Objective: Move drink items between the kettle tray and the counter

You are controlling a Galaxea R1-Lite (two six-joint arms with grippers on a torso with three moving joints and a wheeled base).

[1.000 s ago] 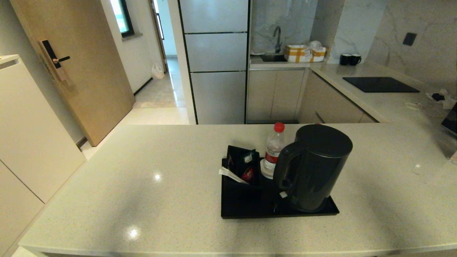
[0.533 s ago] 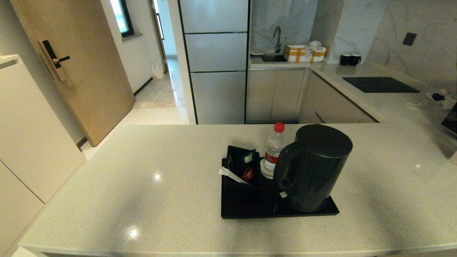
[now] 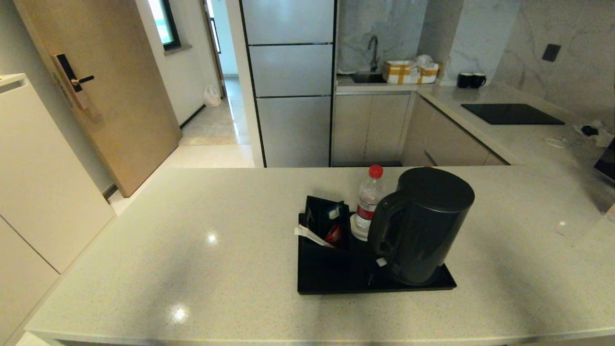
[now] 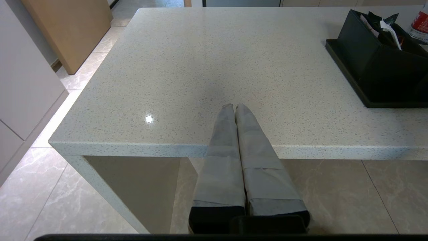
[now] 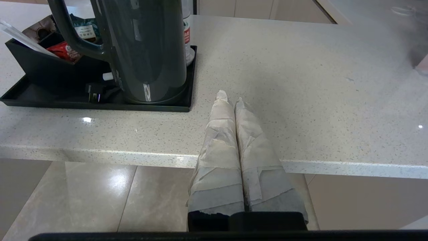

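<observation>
Nothing had moved since the earlier frames: the kettle (image 3: 423,226) stood on the kettle tray (image 3: 326,278), with the bottle (image 3: 369,202) just behind its handle and the sachet box (image 3: 326,226) beside that. Both the left gripper (image 4: 235,106) and right gripper (image 5: 230,97) stayed pressed closed, empty, at the counter (image 3: 192,250) edge nearest the robot.

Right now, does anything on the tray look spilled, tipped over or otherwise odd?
Nothing stands out. The kettle stands upright on the tray, the bottle is upright behind it with its red cap on, and no liquid shows on the counter. Both grippers, left gripper and right gripper, hang by the counter's near edge, fingers shut.
</observation>
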